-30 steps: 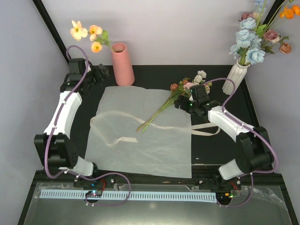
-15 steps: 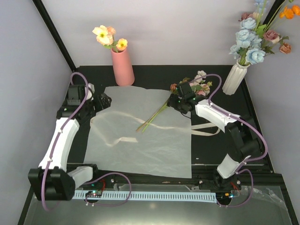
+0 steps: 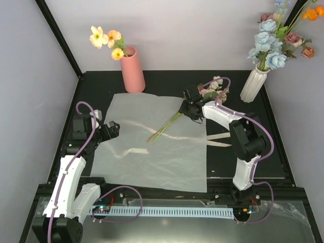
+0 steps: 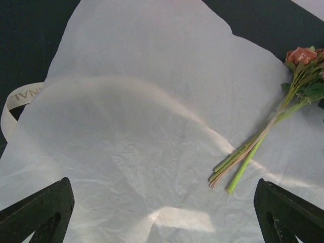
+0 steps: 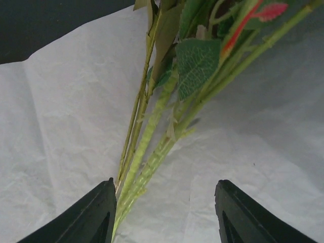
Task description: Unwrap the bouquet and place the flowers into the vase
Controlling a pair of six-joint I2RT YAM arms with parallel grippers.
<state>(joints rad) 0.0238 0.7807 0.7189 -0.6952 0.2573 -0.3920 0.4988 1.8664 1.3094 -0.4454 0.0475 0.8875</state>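
The wrapping is off, and the step in hand looks to be picking up the flowers (image 3: pixel 169 121) for the vase (image 3: pixel 132 73). The right claw (image 5: pixel 166 185) is released: its jaws stand apart astride the green stems, which run between them unclamped. The blooms lie just beyond it. The left claw (image 4: pixel 161 192) hangs wide and empty over the flat paper (image 3: pixel 152 152), with the stem ends ahead and to its right.

Next, I judge, the right claw must pinch all the stems together, lift them clear of the paper and carry them well to its left, where the vase stands with three blooms in it.

A loose ribbon (image 3: pixel 220 142) lies on the tabletop (image 3: pixel 101 83) to the right of that claw, and a white vase (image 3: pixel 253 85) stands to its right. Thin stems could slip, or the paper could ride up with them.
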